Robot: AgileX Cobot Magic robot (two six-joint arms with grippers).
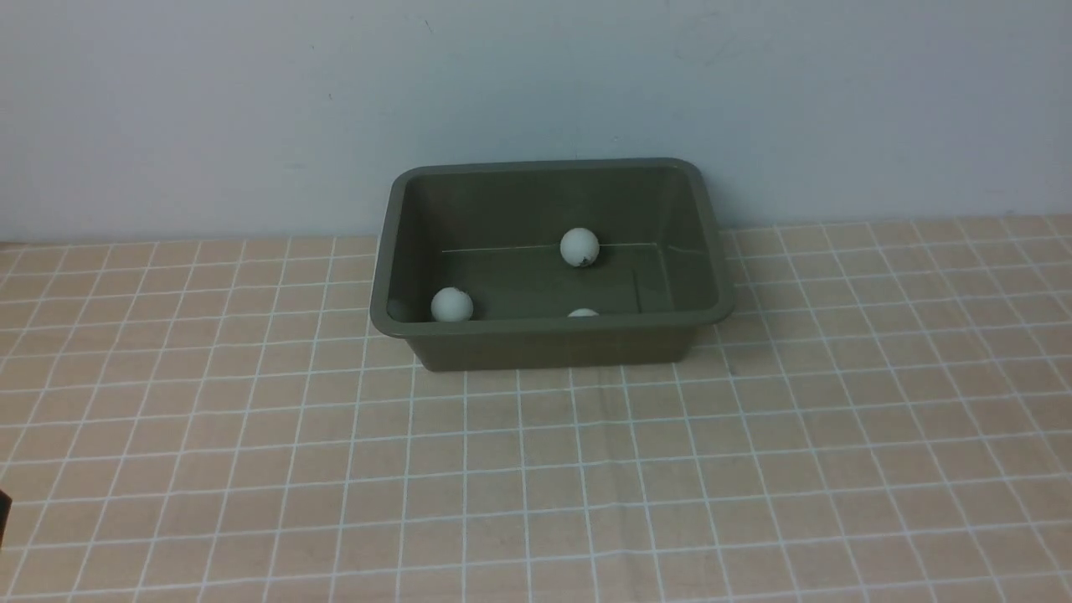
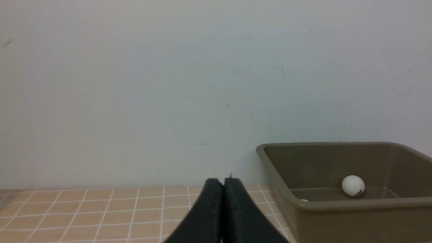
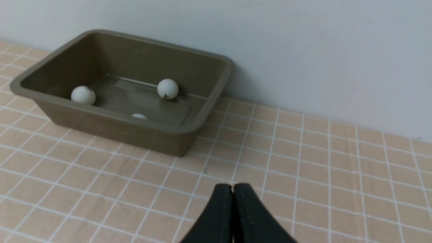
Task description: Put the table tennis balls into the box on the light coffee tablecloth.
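Insp. note: three table tennis balls (image 1: 579, 247) seen inside olive-green box (image 1: 548, 342) on light coffee tablecloth (image 1: 536, 469), none visible outside, a 4th unconfirmed; left pincer (image 2: 223, 184) & right pincer (image 3: 232, 189) both closed, empty, so task appears near-complete.

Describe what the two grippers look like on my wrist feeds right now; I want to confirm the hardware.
Both look alike. The left gripper shows two matte black fingers that broaden toward the camera and narrow to rounded tips. The right gripper has the same black, tapering fingers. No markings, labels or cables are visible on either, and the arms themselves are out of frame.
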